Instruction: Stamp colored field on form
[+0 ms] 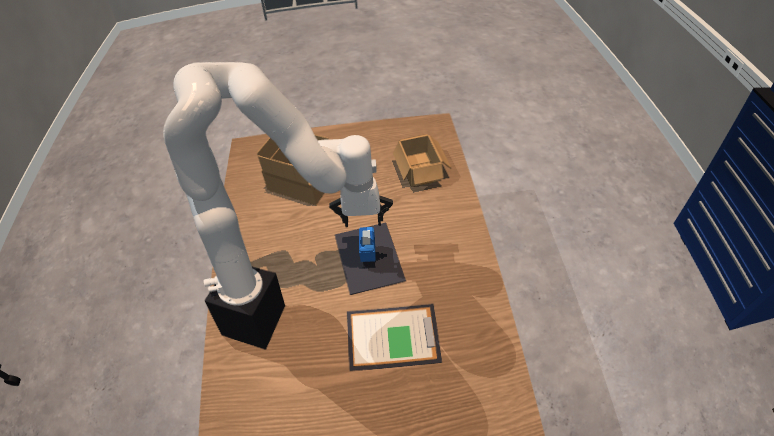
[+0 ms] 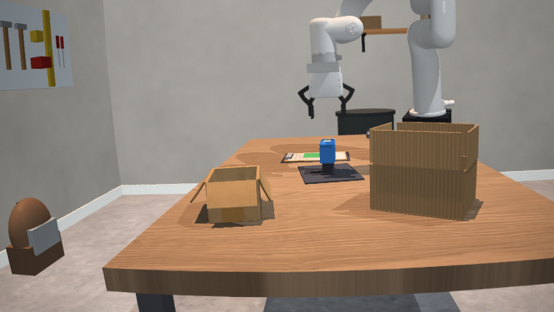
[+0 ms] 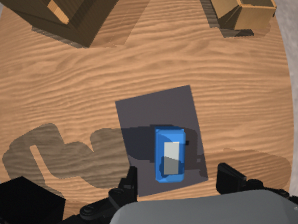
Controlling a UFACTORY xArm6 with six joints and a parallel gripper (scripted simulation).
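A blue stamp [image 1: 367, 244] [image 2: 327, 152] [image 3: 170, 155] with a grey top stands upright on a dark mat [image 1: 379, 273] [image 2: 348, 174] [image 3: 147, 119] in the middle of the table. My gripper [image 1: 362, 222] [image 2: 326, 112] [image 3: 178, 178] is open and empty. It hangs well above the stamp, pointing down, with a finger on each side of it in the wrist view. The form lies on a clipboard [image 1: 357, 324] [image 2: 341, 155] toward the table's near end, with its green field [image 1: 400, 342] [image 2: 310, 154] facing up.
A large open cardboard box [image 1: 281, 178] [image 2: 422, 174] [image 3: 60, 3] stands behind the mat near the arm. A smaller open box [image 1: 421, 159] [image 2: 233, 193] stands at the other far corner. The arm's black base [image 1: 246, 314] sits at the table's left edge.
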